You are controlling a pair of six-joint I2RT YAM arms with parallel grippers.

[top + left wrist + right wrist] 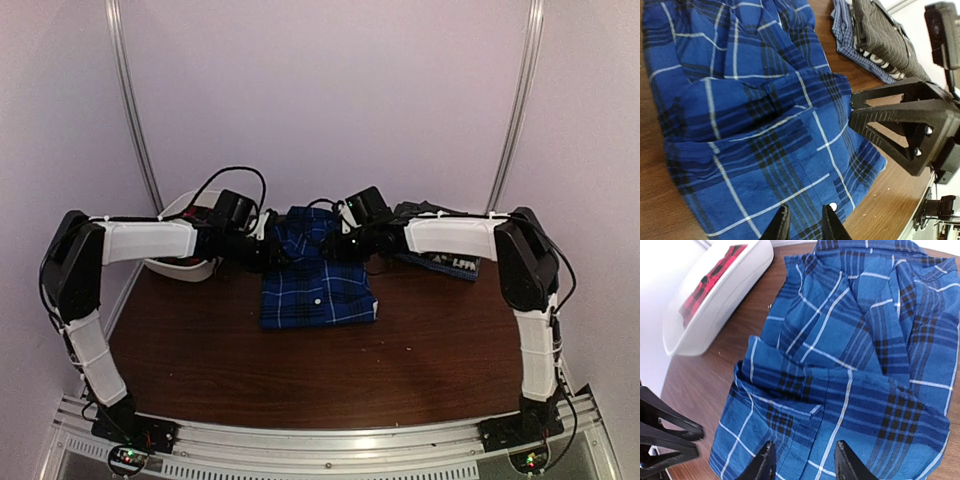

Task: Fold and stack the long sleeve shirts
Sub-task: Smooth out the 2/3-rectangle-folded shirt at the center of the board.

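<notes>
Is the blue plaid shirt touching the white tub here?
Apart. The right wrist view shows a strip of bare table running between the edge of the blue plaid shirt and the wall of the white tub.

The folded button-up shirt [318,285] lies in the middle of the counter [300,370]. Left of it, at the far corner, sits the tub [740,295] with another shirt [710,280] inside. To its right, two folded shirts [880,40] lie stacked.
</notes>
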